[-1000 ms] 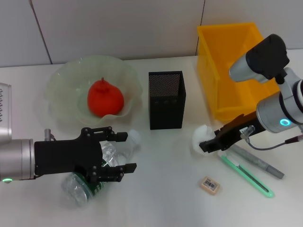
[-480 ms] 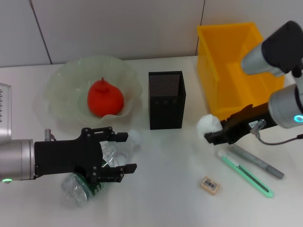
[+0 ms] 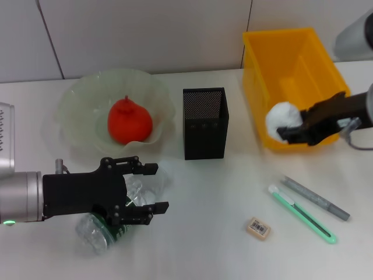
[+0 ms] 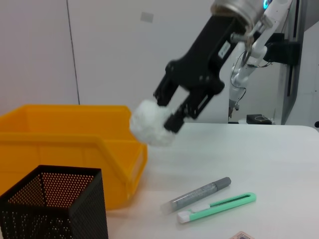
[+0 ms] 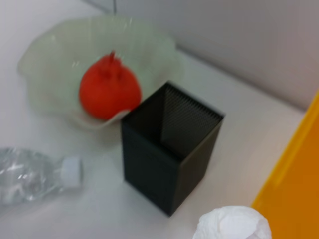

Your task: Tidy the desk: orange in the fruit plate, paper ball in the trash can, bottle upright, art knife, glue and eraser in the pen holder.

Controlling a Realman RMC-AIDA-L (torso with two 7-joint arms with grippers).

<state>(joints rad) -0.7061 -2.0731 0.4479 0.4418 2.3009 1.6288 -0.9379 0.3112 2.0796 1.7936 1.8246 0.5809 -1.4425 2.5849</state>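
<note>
Lowest in the head view, the eraser (image 3: 258,227) lies on the white bench (image 3: 210,245) right of centre, with a green art knife (image 3: 302,213) and a grey pen-like stick (image 3: 316,198) lying side by side just to its right, slanting toward the lower right corner. At the lower left, the left gripper (image 3: 141,191) hangs with its black fingers spread apart over the bottle (image 3: 111,224), which lies on its side; the fingers straddle the clear neck end, and whether they touch it cannot be told. Above that, in the middle of the frame, the pen holder (image 3: 204,123) stands upright, well apart from the loose items. At the upper left, the orange (image 3: 129,121) sits inside the fruit plate (image 3: 81,96). At the right, the right gripper (image 3: 289,129) is clenched on the paper ball (image 3: 283,117), holding it clear of the bench at the near front wall of the trash can (image 3: 280,58), which fills the upper right; the left wrist view shows the ball raised just beside that bin's rim.
</note>
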